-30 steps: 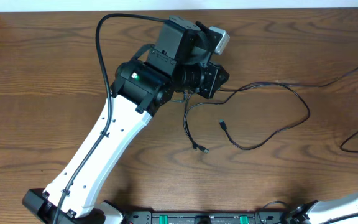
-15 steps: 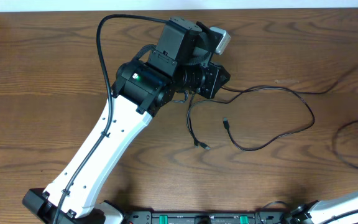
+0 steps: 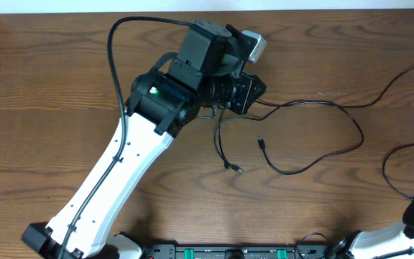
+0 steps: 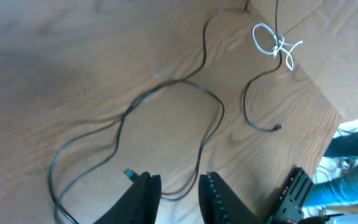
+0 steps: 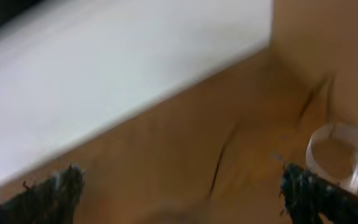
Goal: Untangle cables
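Overhead light: even and soft; the wooden table [image 3: 49,108] is well lit, without strong glare; shadows are faint.
Overhead sharpness: good; the thin black cables [image 3: 315,104] look crisp.
Left wrist view: a little soft and pale; a whitish sheen lies on the wood at the upper left.
Right wrist view: heavily blurred; a washed-out white area fills the upper left; the fingertips [image 5: 61,186] in the lower corners are dark and fuzzy.

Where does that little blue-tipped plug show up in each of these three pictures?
Overhead: the blue-tipped plug lies near the middle of the table, below the left arm's dark wrist.
Left wrist: at the bottom left, just beside the left gripper.
Right wrist: not in it; the view is blurred.
Shared landmark: the wide black cable loop next to it, seen in the overhead and left wrist views.
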You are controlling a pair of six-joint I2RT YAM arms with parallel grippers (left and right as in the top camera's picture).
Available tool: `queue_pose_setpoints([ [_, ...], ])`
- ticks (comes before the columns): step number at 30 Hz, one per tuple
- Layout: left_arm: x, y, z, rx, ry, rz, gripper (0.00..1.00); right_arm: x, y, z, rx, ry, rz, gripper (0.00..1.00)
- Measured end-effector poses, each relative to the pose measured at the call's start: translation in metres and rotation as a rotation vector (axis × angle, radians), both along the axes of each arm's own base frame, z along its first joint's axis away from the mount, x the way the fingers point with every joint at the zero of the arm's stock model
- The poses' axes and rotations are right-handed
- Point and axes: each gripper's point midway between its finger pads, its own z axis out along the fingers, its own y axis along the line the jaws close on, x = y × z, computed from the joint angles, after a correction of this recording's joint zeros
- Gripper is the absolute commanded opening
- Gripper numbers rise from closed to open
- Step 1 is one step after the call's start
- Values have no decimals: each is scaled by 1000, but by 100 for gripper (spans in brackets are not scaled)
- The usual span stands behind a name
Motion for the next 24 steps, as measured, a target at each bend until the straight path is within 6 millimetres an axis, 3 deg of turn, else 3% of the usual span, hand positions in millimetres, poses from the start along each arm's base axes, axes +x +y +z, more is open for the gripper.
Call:
queue_pose_setpoints([
  [3, -5, 11, 24, -13, -76, 26, 30, -4, 23, -29, -4, 153, 12, 99],
  [8, -23, 32, 63, -51, -184, 63, 31, 0, 38, -54, -53, 274, -7, 99],
  [10, -26, 35, 69, -58, -200, 69, 31, 2, 38, -71, -61, 332, -35, 99],
  [13, -26, 37, 71, -58, -206, 75, 31, 12, 28, -120, -64, 440, -110, 99],
  [16, -26, 37, 71, -60, -203, 81, 32, 19, 21, -150, -53, 476, -149, 99],
  [19, -26, 38, 71, -65, -192, 91, 32, 30, 12, -205, -29, 517, -196, 99],
  [21, -26, 38, 71, -74, -179, 102, 32, 34, 11, -240, -8, 531, -203, 99],
  [24, -25, 38, 72, -83, -167, 112, 32, 39, 16, -276, 27, 525, -187, 99],
])
